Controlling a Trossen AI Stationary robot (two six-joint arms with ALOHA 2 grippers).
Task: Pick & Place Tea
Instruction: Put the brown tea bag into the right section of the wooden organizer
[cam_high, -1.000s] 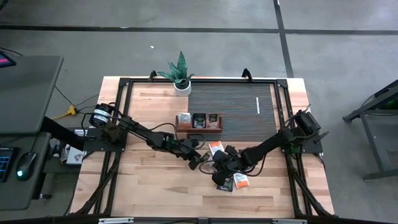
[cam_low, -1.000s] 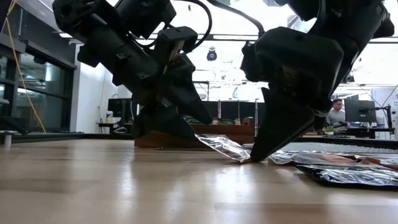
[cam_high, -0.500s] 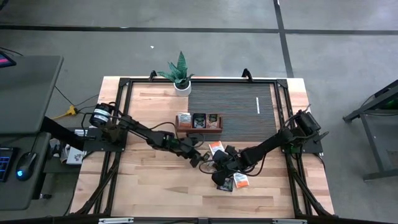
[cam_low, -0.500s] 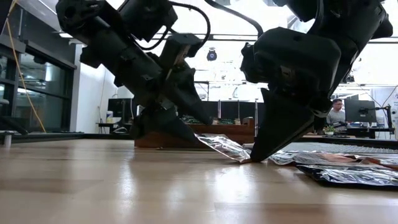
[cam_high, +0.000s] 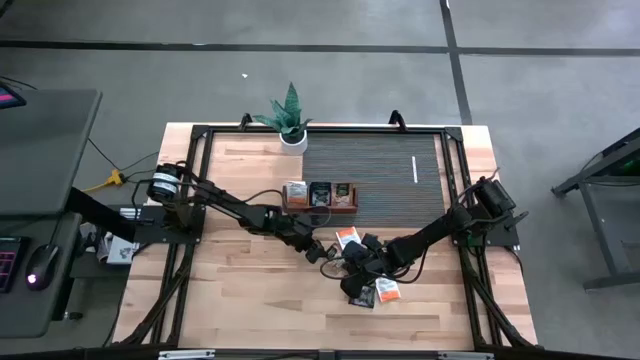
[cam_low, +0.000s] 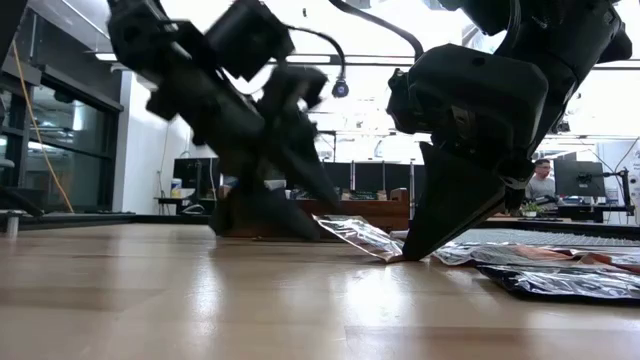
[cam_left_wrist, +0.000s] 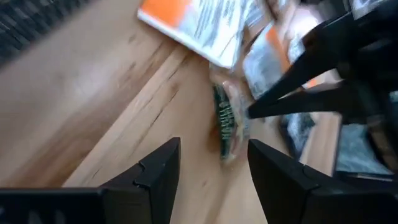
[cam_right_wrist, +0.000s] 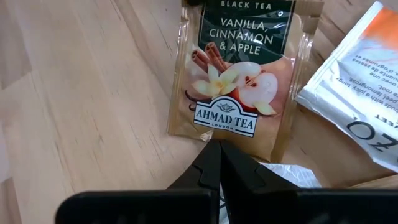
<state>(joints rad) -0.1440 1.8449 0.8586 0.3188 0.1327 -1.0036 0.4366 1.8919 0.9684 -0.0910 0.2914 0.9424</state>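
Two black jointed arms (cam_high: 240, 213), looping black cables, tapered wedge-shaped fingers (cam_left_wrist: 149, 180).

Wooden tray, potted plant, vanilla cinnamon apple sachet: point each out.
Wooden tray (cam_high: 320, 207): high view, its front wall.
Potted plant (cam_high: 292, 140): high view, its white pot.
Vanilla cinnamon apple sachet (cam_right_wrist: 239, 74): right wrist view, its printed face.

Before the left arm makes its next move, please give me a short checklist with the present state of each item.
1. Left gripper fingers open: ok.
2. Left gripper holds a sachet: not ok, nothing between the fingers.
3. Green-edged sachet lies ahead of the left fingers: ok.
4. Right gripper fingers shut, tips at the edge of the vanilla, cinnamon and apple sachet: ok.
5. Tray compartments have free room: cannot tell.
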